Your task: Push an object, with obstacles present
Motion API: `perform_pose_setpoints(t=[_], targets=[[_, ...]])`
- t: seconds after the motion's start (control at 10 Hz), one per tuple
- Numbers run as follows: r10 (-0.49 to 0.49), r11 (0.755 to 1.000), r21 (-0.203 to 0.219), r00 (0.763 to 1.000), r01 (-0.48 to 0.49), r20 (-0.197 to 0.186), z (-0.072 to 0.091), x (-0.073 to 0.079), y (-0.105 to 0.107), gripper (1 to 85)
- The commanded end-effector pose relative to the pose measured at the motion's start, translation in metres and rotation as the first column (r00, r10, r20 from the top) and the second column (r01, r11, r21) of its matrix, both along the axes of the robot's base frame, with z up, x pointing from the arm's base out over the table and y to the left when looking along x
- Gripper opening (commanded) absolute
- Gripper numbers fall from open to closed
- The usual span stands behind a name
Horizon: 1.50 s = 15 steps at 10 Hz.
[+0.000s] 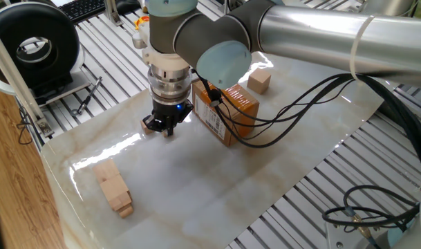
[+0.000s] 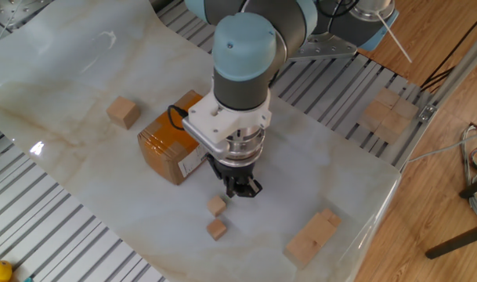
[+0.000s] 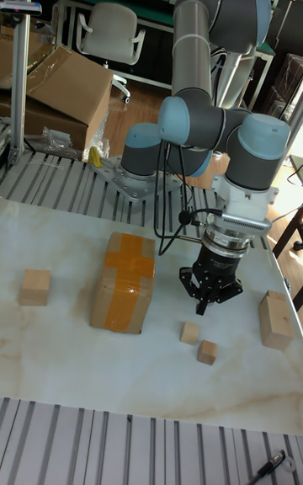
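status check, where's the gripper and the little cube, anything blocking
Gripper low over the slab, jaws close together. Small cube right beside its tips, second small cube just past it. Cardboard box close alongside.
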<state>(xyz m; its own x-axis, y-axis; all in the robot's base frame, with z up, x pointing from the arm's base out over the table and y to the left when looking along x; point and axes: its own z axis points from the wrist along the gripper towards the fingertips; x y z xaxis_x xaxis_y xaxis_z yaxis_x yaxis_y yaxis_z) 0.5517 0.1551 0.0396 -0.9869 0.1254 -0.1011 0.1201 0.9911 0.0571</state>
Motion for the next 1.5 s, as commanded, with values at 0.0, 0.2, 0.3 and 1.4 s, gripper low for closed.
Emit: perform_pose_setpoints(t=[0.0, 0.2, 0.3, 1.4], targets=[[-0.014, 1.0, 0.012, 1.0, 0.014, 0.004, 0.004, 0.0, 0.003, 11.3], [-0.009, 0.999, 0.031, 1.0, 0.008, 0.021, 0.005, 0.004, 0.008, 11.3], [0.005, 1.0, 0.027, 0.999, -0.006, 0.048, 0.006, 0.011, 0.008, 11.3], [0.035, 0.999, -0.018, 0.997, -0.034, 0.069, -0.007, 0.007, -0.006, 10.3]])
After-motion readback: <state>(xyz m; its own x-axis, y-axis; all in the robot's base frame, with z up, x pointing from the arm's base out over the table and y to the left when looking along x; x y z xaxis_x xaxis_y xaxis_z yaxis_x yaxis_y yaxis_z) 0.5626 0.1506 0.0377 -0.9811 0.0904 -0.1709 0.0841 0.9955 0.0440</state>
